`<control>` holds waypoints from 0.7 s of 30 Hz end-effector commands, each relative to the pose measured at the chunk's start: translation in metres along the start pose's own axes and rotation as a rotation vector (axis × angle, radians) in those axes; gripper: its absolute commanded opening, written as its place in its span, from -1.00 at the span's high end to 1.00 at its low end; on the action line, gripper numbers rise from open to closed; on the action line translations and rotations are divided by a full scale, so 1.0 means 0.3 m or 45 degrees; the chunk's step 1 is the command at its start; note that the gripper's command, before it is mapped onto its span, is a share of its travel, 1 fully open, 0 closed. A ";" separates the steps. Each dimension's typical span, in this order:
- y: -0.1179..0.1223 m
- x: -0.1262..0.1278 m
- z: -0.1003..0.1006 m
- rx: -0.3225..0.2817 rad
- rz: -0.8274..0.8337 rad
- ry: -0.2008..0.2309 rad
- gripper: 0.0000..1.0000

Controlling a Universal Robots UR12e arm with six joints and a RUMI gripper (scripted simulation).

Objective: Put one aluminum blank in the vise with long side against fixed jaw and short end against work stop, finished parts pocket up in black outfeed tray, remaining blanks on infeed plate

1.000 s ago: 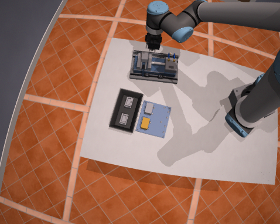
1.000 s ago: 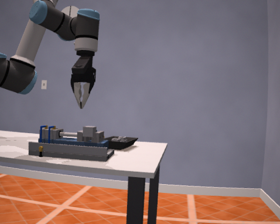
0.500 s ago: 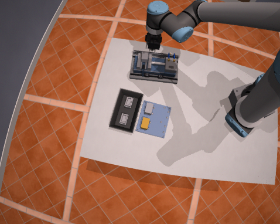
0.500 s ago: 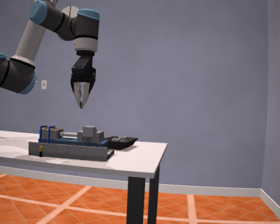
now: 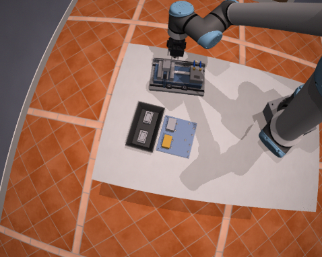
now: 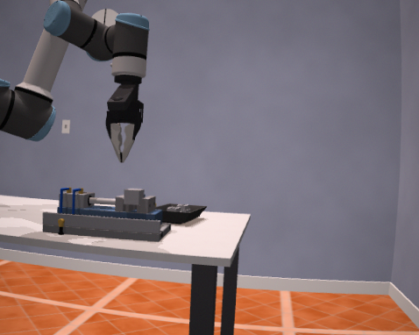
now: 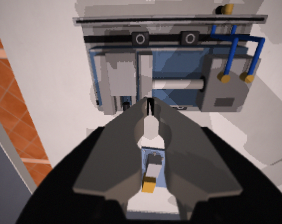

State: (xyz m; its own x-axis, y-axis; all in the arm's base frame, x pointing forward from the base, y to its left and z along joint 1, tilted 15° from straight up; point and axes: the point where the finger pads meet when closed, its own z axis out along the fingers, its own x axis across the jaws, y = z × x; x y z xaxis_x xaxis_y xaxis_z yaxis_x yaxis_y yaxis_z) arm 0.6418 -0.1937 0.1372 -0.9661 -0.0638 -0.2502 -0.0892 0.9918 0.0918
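The gripper (image 6: 122, 151) is hanging high above the bench (image 6: 206, 238), over the vise's far edge in the top view, with its fingers (image 6: 117, 139) pressed together and carrying nothing.

The vise (image 5: 177, 77) is sitting at the far side of the bench. A gray block (image 5: 166, 68) is showing between the jaws toward the left end block, apparently the loaded aluminum blank; whether it is touching the fixed jaw and the work stop cannot be told from these views.

The black outfeed tray (image 5: 134, 124) is holding two finished parts (image 5: 147, 116), pockets up, one near and one far. Just to its right, the infeed plate (image 5: 185, 141) is carrying one gray blank (image 5: 171, 124) and one yellow brass blank (image 5: 167, 141), both lying flat.

Judgement: sorting appears complete; the step in hand is seating or checking the blank in the vise. The next move calls for confirming contact against jaw and stop, nudging with the closed tips if a gap remains.
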 end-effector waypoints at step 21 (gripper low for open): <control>0.009 0.008 0.126 -0.006 0.001 0.006 1.00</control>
State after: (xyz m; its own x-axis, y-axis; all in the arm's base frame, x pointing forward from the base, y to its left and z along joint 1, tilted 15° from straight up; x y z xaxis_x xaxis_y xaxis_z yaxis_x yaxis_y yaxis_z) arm 0.6470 -0.1897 0.1115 -0.9666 -0.0639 -0.2483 -0.0900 0.9914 0.0951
